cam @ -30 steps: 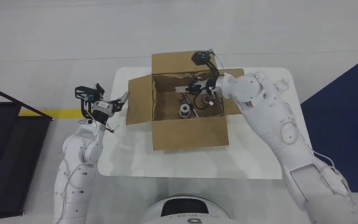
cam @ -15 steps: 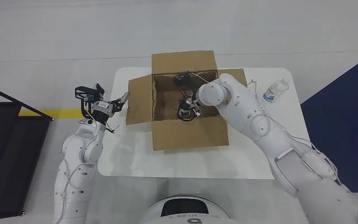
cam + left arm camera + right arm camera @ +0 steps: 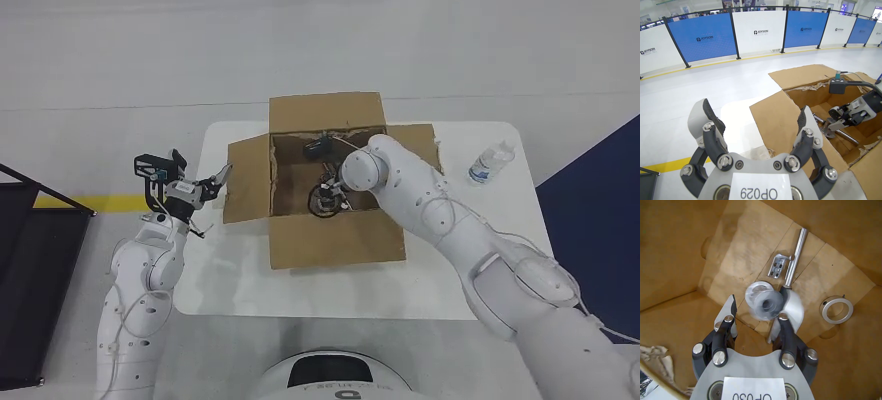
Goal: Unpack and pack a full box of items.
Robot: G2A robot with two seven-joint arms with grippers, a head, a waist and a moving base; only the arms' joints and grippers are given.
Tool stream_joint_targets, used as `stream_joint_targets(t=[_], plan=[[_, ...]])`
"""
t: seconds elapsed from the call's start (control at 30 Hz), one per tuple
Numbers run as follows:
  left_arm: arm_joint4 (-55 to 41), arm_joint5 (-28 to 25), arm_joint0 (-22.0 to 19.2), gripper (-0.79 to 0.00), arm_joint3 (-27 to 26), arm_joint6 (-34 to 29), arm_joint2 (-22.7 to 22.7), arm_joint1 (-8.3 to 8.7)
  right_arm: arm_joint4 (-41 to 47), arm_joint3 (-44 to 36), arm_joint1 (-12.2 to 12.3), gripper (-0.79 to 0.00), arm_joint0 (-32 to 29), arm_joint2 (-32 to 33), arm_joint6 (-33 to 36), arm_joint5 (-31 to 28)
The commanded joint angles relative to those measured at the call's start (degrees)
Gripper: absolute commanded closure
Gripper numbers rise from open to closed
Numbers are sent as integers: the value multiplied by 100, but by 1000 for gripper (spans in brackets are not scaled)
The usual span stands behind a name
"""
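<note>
We are at the unpacking part. The box (image 3: pixel 340 245) is open on the worktop (image 3: pixel 440 290), and things lie in its bottom. The right gripper (image 3: pixel 761 311) is down inside the box. Its fingers (image 3: pixel 731 308) are apart, one on each side of a small shiny spool (image 3: pixel 762 302). The spool sits between the fingers, close to one and with a gap to the other, so we think it is not squeezed yet. Past the fingertips lies a metal rod (image 3: pixel 796 256), its near part running past the spool and under one finger. Off to the side of one finger, apart from it, lies a metal ring (image 3: pixel 837 309).

The left gripper (image 3: pixel 755 111) is outside the box, beside a side flap. Its fingers are wide apart with nothing between them.

Next, we think the right fingers must close on the spool and lift it straight up, clear of the rod and the box walls, then set it on the worktop. A bottle (image 3: pixel 490 162) is out there, far from both sets of fingers.

Writing — each gripper has a white sticker (image 3: pixel 753 387) with a short code behind its fingers, and the wall panels (image 3: pixel 700 37) beyond the left fingers carry a logo. We do not read them out.
</note>
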Motion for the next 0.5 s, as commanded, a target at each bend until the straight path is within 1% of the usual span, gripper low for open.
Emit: stream_joint_targets(t=[0.0,0.1,0.3,0.47], plan=[[0,0,0,-785,0,0,0,0,3,99,-48,-597,57,-5,-39,-30],[0,0,0,-785,0,0,0,0,-9,158,-96,-683,112,26,-137,-78],[0,0,0,-785,0,0,0,0,-109,142,-110,-785,116,94,-149,-70],[0,0,0,-785,0,0,0,0,-178,176,-129,-785,121,124,11,-63]])
